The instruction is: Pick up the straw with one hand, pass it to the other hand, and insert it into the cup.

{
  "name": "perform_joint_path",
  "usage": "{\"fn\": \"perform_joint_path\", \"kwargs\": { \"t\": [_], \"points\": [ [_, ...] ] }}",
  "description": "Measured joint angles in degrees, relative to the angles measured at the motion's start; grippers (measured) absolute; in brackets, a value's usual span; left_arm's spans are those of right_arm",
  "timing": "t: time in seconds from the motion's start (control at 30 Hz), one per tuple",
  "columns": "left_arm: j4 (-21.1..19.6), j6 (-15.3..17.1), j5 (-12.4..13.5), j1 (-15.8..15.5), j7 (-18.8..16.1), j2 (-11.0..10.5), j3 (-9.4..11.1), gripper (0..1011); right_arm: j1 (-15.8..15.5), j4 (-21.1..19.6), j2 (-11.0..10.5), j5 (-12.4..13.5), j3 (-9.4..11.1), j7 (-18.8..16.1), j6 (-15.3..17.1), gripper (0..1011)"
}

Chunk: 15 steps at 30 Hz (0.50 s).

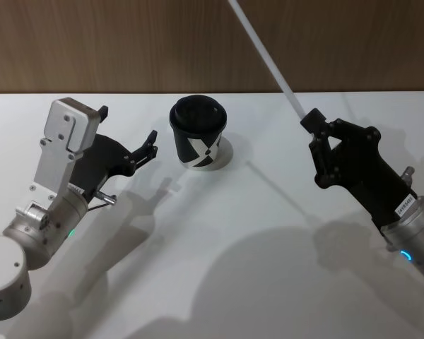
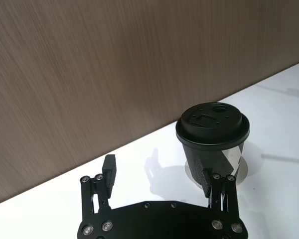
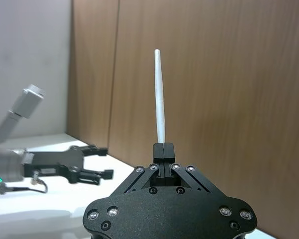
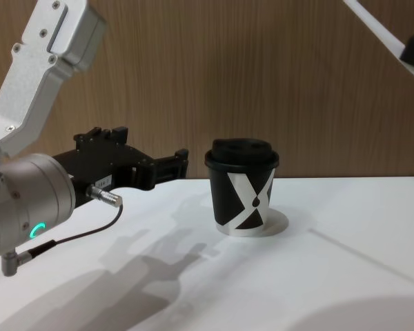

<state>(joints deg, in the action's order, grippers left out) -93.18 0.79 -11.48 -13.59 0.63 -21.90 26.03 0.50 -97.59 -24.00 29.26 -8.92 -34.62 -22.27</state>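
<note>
You're pinching the straw [image 1: 268, 56] by its low end in the right gripper [image 1: 311, 121], and it's looking light and crushable. The left gripper [image 1: 127, 127] is hanging open by the cup [image 1: 198, 134], so grab mid-length, gently.

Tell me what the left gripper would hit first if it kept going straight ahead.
Probably the cup. The open left gripper points at it with nothing between. In the left wrist view the cup lines up with one finger, not the gap, so that finger would likely strike it.
</note>
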Motion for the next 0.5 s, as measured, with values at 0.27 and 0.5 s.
{"fn": "perform_joint_path", "kwargs": {
  "t": [0.27,0.5],
  "points": [
    [-0.7,0.1,-0.7,0.1,1.2,-0.4,-0.3,1003,0.2,-0.9,-0.5,2.9,-0.9,-2.8,-0.4,1],
    [-2.7,0.8,-3.7,0.5,4.2,-1.3,-1.6,1003,0.3,-1.3,-0.7,4.2,-1.3,-4.1,-0.5,0]
  ]
}}
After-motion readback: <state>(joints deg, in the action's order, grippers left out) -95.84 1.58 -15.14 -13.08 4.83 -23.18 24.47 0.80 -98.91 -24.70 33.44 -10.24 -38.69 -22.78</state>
